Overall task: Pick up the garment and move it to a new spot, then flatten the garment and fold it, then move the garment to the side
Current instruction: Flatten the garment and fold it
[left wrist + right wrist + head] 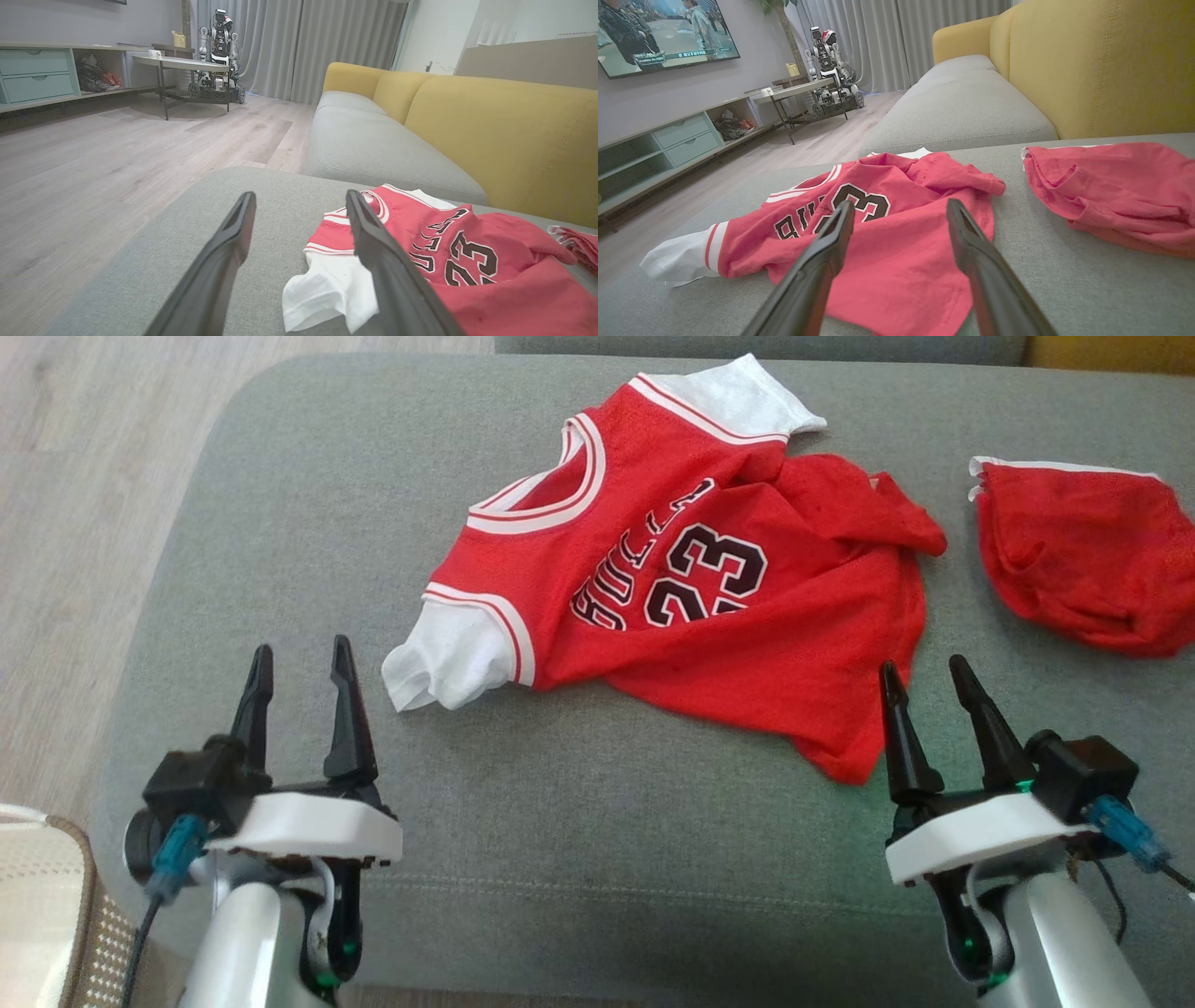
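The garment (709, 569) is a red jersey with white sleeves and the number 23, lying crumpled on the grey sofa seat (579, 821); it also shows as the garment (467, 261) and the garment (896, 224). My left gripper (301, 663) hovers open just left of the near white sleeve (448, 658), nothing between its fingers. Near the jersey's lower right hem, my right gripper (922, 674) stands open and empty. Each wrist view looks along its own open gripper: the left gripper (299, 198) and the right gripper (900, 205).
A second red cloth (1083, 551) lies bunched at the seat's right. Yellow sofa backrest (504, 135) rises behind. Wooden floor (65, 523) lies left of the seat. A woven basket edge (56, 915) sits at lower left. Another robot (217, 56) stands far across the room.
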You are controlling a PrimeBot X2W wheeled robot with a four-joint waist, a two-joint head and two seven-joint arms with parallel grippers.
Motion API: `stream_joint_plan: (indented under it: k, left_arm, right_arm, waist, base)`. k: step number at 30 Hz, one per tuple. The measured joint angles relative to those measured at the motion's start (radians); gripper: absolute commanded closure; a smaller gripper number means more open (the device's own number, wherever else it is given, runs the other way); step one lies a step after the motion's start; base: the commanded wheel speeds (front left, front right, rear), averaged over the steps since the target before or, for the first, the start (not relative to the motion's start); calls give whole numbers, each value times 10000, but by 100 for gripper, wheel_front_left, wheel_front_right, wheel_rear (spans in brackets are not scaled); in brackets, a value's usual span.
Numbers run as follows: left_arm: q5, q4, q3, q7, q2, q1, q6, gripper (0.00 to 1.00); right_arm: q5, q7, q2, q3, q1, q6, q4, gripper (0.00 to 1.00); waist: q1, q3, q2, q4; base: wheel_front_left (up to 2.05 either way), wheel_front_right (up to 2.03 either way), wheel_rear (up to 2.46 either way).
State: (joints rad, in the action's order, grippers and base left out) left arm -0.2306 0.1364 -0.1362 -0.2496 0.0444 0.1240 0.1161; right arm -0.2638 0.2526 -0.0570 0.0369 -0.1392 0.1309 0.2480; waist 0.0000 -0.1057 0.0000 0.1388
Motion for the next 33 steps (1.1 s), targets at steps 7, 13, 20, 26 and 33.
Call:
stream_joint_plan:
  k: [7,13,20,26,33]
  left_arm:
    - [-10,-36,-63,0,-6,0,75,0]
    - [-29,8,-236,0,-12,0,86,0]
    - [-117,132,-345,0,-12,2,84,0]
    - [-117,151,-378,0,-12,3,84,0]
    - [-119,148,-466,0,-13,28,86,0]
  right_arm:
    - [-169,-92,25,-437,127,0,928,0]
    - [-1003,-433,38,-909,128,0,2286,0]
    - [-2107,-612,42,-180,-59,0,3141,0]
    - [-2658,-677,46,639,-490,0,3659,0]
    - [-2706,-616,42,945,-1084,0,4286,0]
  waist:
    - [0,35,0,-151]
    - [0,-36,0,-196]
    - [0,-24,0,-116]
    - [0,-66,0,36]
    - [0,-309,0,243]
  base:
    - [0,0,0]
    - [0,0,0]
    - [0,0,0]
    - [0,0,0]
    - [0,0,0]
